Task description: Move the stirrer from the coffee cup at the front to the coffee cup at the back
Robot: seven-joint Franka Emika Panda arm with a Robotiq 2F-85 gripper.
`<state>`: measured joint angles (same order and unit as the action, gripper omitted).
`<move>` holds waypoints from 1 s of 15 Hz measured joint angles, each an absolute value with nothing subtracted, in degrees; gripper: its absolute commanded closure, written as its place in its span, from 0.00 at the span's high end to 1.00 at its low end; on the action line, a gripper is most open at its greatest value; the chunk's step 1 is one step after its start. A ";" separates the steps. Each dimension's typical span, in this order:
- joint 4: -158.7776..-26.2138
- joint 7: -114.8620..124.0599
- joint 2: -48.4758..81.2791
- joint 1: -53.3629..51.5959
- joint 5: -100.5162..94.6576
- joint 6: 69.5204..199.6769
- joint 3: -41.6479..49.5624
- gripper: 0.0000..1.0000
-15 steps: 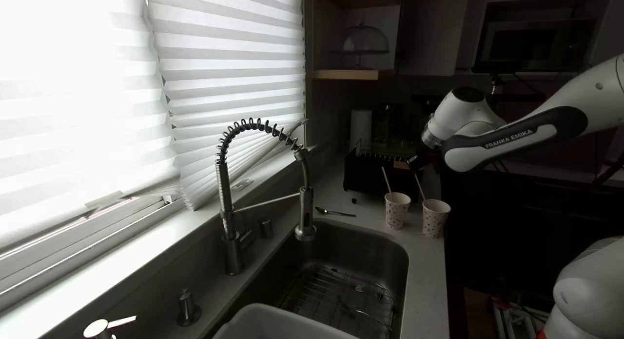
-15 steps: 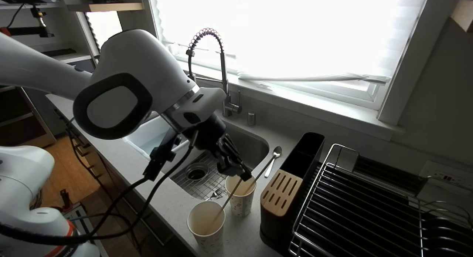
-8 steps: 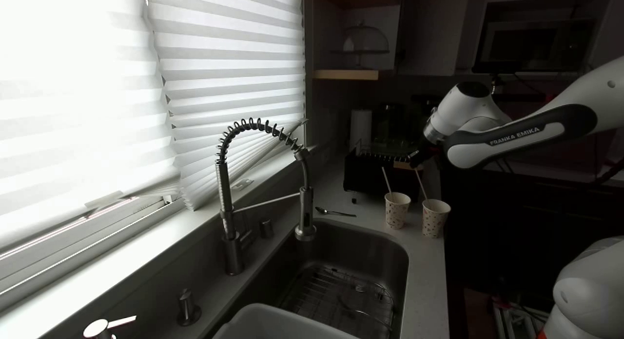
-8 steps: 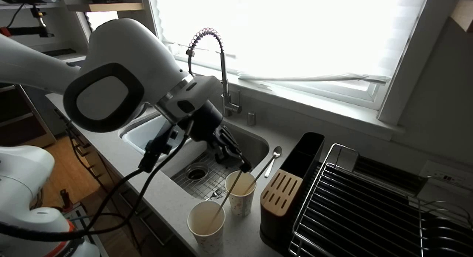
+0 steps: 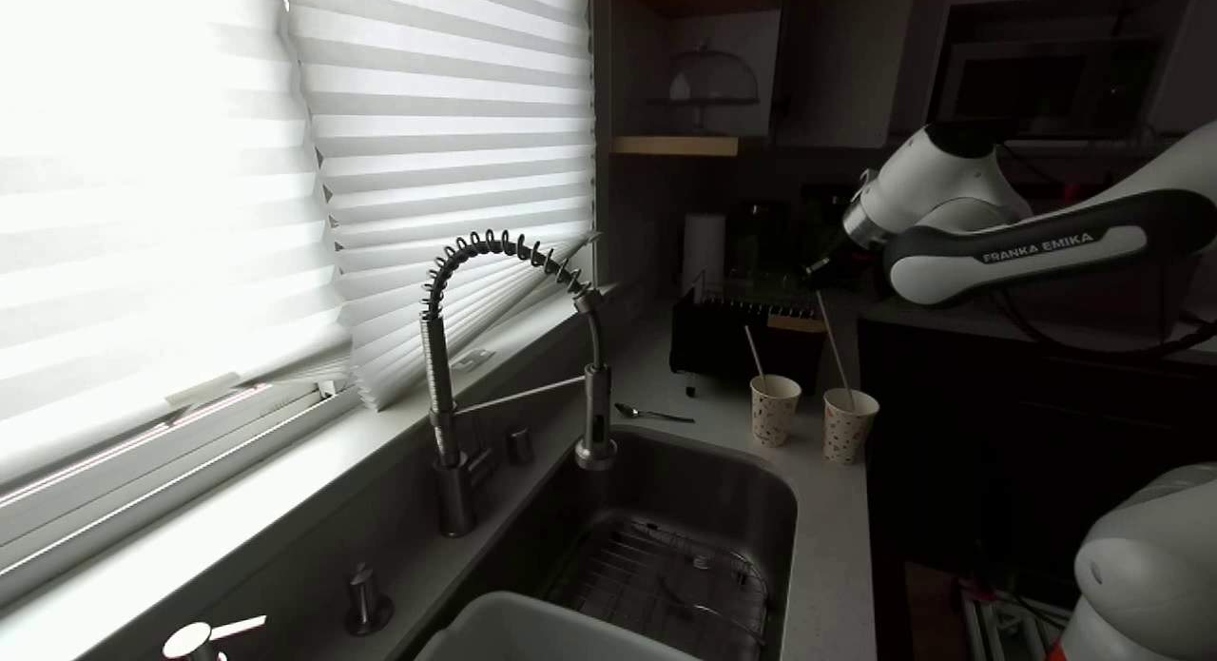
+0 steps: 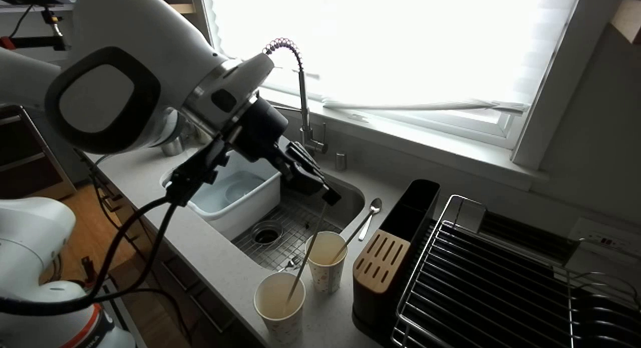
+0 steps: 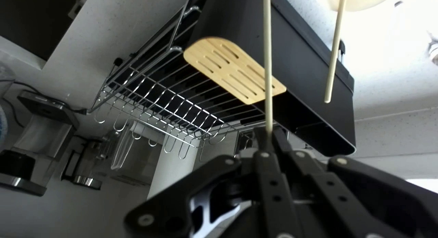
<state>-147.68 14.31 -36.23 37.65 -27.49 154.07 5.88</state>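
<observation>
The pale, thin stirrer (image 6: 309, 250) is pinched by its top end in my gripper (image 6: 330, 195). It leans, and its lower end is still inside the paper cup (image 6: 280, 320) closer to the robot base. Both exterior views show this, with the stirrer (image 5: 833, 342) below the gripper (image 5: 815, 269) and in that cup (image 5: 844, 435). In the wrist view the stirrer (image 7: 268, 60) runs up from the closed fingertips (image 7: 270, 137). A second paper cup (image 6: 328, 278) stands beside it with another stick (image 6: 353, 234) leaning inside; that stick (image 7: 334, 56) also shows in the wrist view.
A black utensil holder with a slotted wooden top (image 6: 381, 260) and a wire dish rack (image 6: 481, 288) stand beside the cups. A spoon (image 6: 371, 219) lies on the counter near the sink (image 5: 704, 461). The spring faucet (image 5: 437, 376) and a white tub (image 6: 240, 208) are at the sink.
My gripper has risen. The stirrer has risen with it, so more of it shows above the cup. Both cups stayed in place.
</observation>
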 measured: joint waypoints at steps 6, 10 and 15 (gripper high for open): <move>-146.10 14.02 -37.88 38.46 -27.42 158.16 4.29 0.01; -145.55 14.07 -37.50 38.47 -26.73 162.02 3.15 0.01; -145.32 14.20 -36.37 38.42 -23.36 165.48 1.61 0.01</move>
